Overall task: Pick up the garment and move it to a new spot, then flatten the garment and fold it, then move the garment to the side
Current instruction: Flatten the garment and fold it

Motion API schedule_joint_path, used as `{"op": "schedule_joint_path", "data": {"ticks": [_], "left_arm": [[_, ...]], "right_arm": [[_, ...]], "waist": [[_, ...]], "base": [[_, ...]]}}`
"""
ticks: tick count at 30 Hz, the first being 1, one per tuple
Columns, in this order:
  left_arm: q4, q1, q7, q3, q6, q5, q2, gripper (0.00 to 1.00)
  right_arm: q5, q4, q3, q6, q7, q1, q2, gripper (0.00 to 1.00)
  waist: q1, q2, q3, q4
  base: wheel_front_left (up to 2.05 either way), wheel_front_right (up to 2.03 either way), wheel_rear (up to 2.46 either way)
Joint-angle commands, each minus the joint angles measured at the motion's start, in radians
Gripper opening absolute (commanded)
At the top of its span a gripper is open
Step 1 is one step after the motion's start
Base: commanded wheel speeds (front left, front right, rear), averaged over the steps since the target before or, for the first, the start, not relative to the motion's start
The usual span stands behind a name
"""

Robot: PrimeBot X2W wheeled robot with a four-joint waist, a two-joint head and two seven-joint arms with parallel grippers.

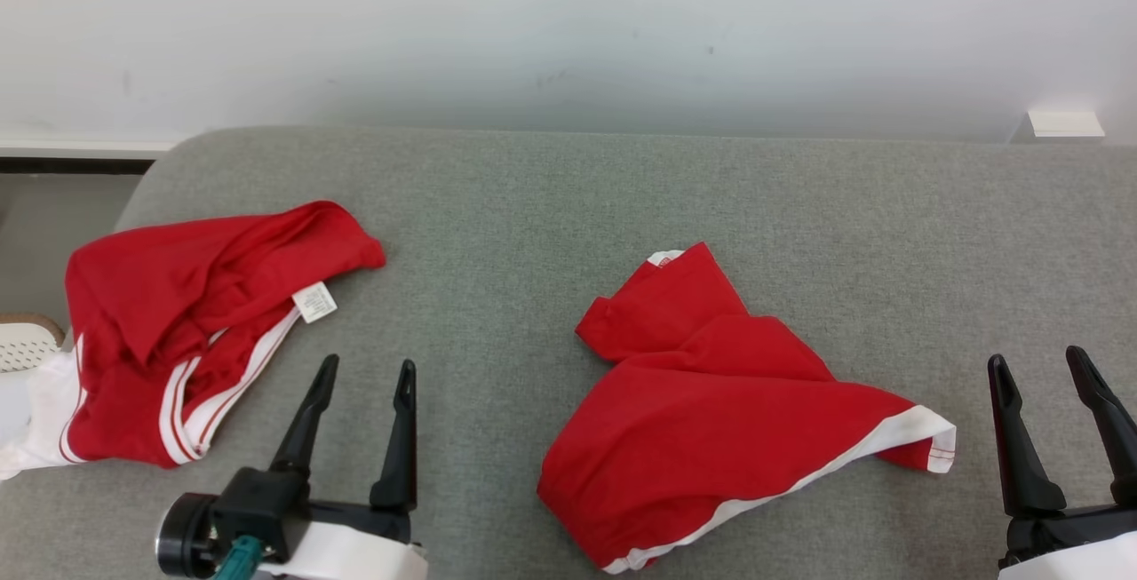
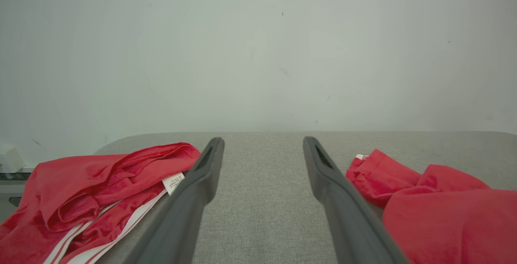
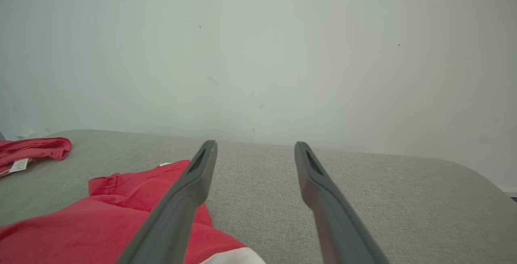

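Observation:
A red garment (image 1: 711, 411) with a white hem lies crumpled in the middle of the grey padded surface (image 1: 568, 198); the left wrist view has it at the right (image 2: 444, 211), the right wrist view at the lower left (image 3: 101, 223). My left gripper (image 1: 368, 369) stands open at the lower left, between this garment and a second one, with nothing between its fingers (image 2: 262, 140). Just right of the garment's white hem corner, my right gripper (image 1: 1037, 360) is open and empty (image 3: 254, 144).
A second red garment (image 1: 204, 322) with white stripes and a label lies bunched at the left edge, also seen in the left wrist view (image 2: 89, 191). A white perforated object (image 1: 22, 345) sits beyond it. A pale wall (image 1: 568, 29) rises behind the surface.

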Motion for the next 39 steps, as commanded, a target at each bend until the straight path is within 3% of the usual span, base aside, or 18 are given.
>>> {"op": "schedule_joint_path", "data": {"ticks": [1, 5, 8, 14, 19, 32, 39], "left_arm": [[-0.003, 0.011, 0.003, -0.001, 0.003, -0.008, 0.008, 1.0], [-0.031, 0.023, 0.027, -0.035, 0.004, 0.022, 0.012, 1.0], [-0.084, 0.038, 0.067, -0.104, -0.022, 0.052, 0.006, 1.0], [-0.16, 0.065, 0.165, -0.312, -0.14, 0.073, -0.014, 1.0], [-0.1, 0.05, 0.208, -0.407, -0.219, 0.065, -0.014, 1.0], [0.219, -0.061, 0.174, -0.417, -0.244, 0.046, -0.068, 1.0], [0.355, -0.117, 0.221, -0.439, -0.262, 0.043, -0.083, 1.0]], "right_arm": [[-0.005, -0.006, -0.002, -0.002, 0.0, 0.009, 0.001, 1.0], [-0.009, -0.004, -0.004, -0.002, 0.006, 0.017, 0.004, 1.0], [-0.009, 0.001, -0.009, -0.002, 0.009, 0.025, 0.008, 1.0], [-0.013, 0.011, -0.021, -0.002, 0.012, 0.028, 0.016, 1.0], [-0.017, 0.016, -0.019, -0.002, 0.019, 0.006, 0.017, 1.0], [-0.005, 0.047, -0.026, -0.002, 0.01, -0.026, 0.014, 1.0], [0.0, 0.068, -0.03, -0.002, 0.014, -0.033, 0.011, 1.0]], "waist": [[0.0, 0.0, -0.001, -0.001], [0.0, 0.0, -0.011, -0.002], [0.0, 0.0, -0.019, 0.003], [0.0, 0.0, -0.014, 0.02], [0.0, 0.0, 0.008, 0.026], [0.0, 0.0, 0.062, -0.006], [0.0, 0.0, 0.08, -0.019]], "base": [[0.0, 0.0, 0.0], [0.0, 0.0, 0.0], [0.0, 0.0, 0.0], [0.0, 0.0, 0.0], [0.0, 0.0, 0.0], [0.0, 0.0, 0.0], [0.0, 0.0, 0.0]]}}
